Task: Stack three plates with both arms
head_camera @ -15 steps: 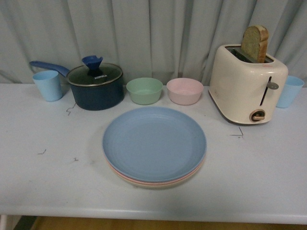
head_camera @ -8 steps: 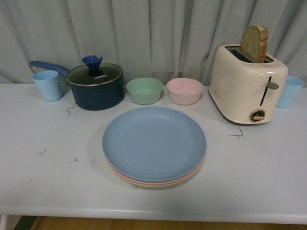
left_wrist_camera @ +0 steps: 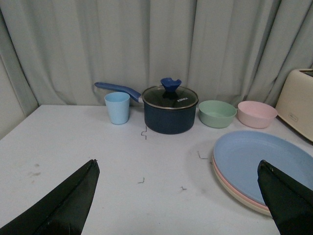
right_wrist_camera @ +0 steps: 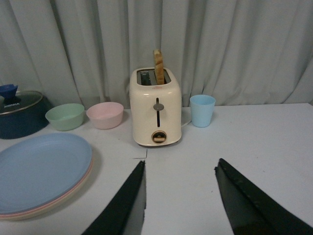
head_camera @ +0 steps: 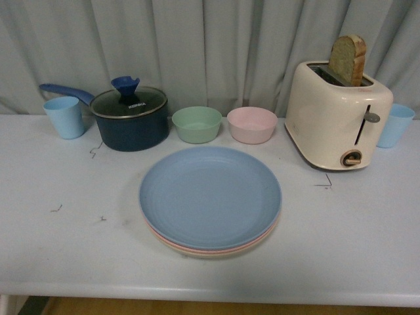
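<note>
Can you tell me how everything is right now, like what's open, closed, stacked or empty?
plates: stacked, blue on top, pink then beige under.
pot: lid on.
green bowl: upright, looks empty.
pink bowl: upright, looks empty.
toaster: bread slice sticking up.
left gripper: open, holding nothing.
right gripper: open, holding nothing.

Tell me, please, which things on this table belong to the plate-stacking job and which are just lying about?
Part of the job:
light blue plate, top of the stack
pink plate, under it
beige plate, at the bottom

Just lying about:
lidded pot
green bowl
pink bowl
toaster holding bread
two blue cups
</note>
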Tool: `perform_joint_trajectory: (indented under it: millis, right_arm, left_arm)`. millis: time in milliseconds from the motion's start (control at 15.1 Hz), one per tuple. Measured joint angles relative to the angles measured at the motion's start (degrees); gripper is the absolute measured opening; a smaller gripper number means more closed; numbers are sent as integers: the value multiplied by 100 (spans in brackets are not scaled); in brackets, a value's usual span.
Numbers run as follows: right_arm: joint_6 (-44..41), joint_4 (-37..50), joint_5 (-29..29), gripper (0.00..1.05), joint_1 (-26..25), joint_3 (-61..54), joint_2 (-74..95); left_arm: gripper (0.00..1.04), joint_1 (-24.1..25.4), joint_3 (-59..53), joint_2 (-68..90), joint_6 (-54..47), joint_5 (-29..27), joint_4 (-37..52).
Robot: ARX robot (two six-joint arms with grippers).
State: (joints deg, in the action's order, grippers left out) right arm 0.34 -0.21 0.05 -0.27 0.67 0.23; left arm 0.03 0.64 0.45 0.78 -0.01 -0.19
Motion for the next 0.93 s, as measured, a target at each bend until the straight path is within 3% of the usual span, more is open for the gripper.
perform_joint_trajectory:
  millis: [332,929]
  right_arm:
    - [2,0,0,98,0,0,0]
    - [2,0,0,98,0,0,0]
  left_arm:
    - [98,0,0,0,0,0,0]
    - [98,0,0,0,0,0,0]
